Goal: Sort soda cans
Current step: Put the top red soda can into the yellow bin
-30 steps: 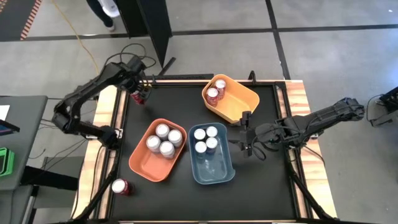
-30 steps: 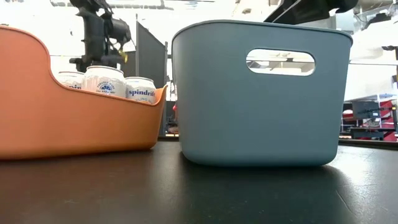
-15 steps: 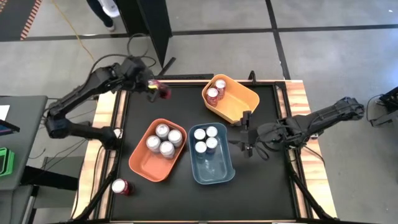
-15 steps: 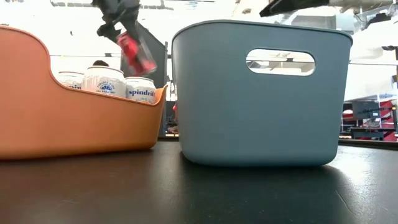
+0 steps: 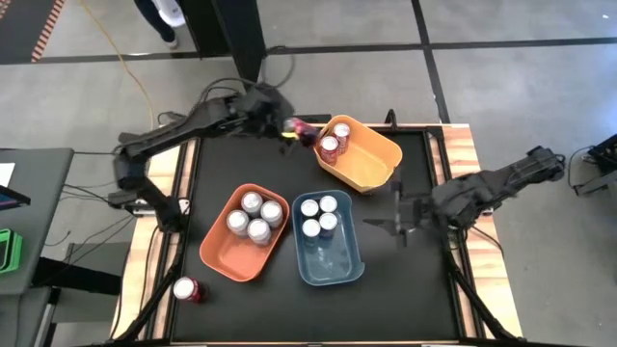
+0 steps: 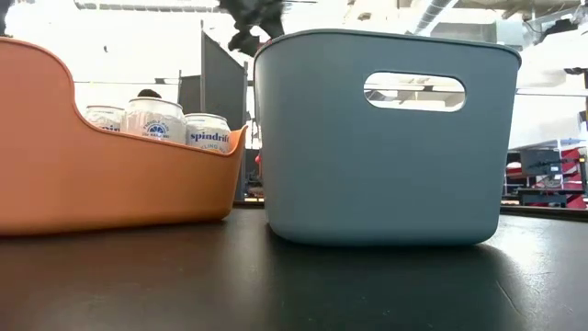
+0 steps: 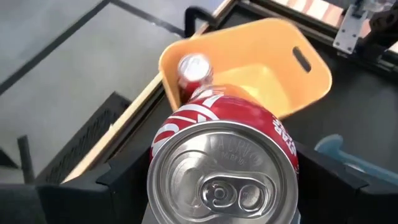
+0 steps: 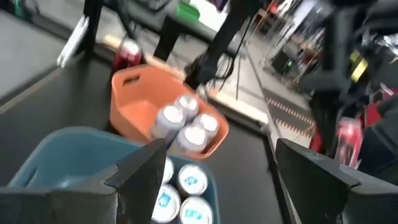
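Carrying a red soda can [image 5: 302, 131] in left pincer [image 5: 292, 130], clamped across the body, silver top toward the wrist cam, can tipped on its side. Held just short of the yellow bin's [image 5: 378, 146] near rim, above the far edge of the tabletop [image 5: 424, 289]. Judged step: drop it w/ the two other red cans [image 5: 331, 145] already in that bin.

To do well: clear the rim first, bring can fully over bare bin floor, not over the two cans already inside. Prob. best to right it or lower before letting go, else likely to roll or clip the wall. Release low.

Left arm stretched long across the far side, elbow back by the tabletop's left edge, wrist reaching toward yellow bin.

Right pincer [image 5: 397, 220] spread wide, nothing in it, held high beside the blue bin [image 5: 333, 268], arm folded in from the right edge.

Elsewhere: four silver-white cans [image 5: 253, 218] in orange bin [image 5: 224, 253], four blue-labelled cans [image 5: 319, 216] in blue bin, one stray red can [image 5: 186, 289] at front-left edge, not yet sorted.
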Controlling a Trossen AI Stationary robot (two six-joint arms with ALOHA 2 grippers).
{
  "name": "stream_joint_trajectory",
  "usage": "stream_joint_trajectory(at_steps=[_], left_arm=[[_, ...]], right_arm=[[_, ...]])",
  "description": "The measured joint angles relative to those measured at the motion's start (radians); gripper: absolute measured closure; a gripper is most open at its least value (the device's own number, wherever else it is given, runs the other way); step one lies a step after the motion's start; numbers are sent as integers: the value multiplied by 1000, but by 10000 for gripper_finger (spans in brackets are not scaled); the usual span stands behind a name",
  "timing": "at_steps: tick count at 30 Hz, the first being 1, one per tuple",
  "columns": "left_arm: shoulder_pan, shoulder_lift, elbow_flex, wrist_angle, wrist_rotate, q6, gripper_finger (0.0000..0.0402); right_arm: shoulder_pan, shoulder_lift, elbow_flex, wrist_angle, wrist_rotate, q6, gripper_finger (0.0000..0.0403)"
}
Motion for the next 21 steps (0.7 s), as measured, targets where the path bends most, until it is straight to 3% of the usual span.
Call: stream_joint_trajectory(at_steps=[8, 21], left_arm=[[-66, 245, 258, -12, 0, 13, 98], [-123, 440, 498, -31, 5, 26, 98]], right_arm=[[11, -168, 25, -4, 0, 45, 80], [10, -350, 24, -75, 1, 72, 80]])
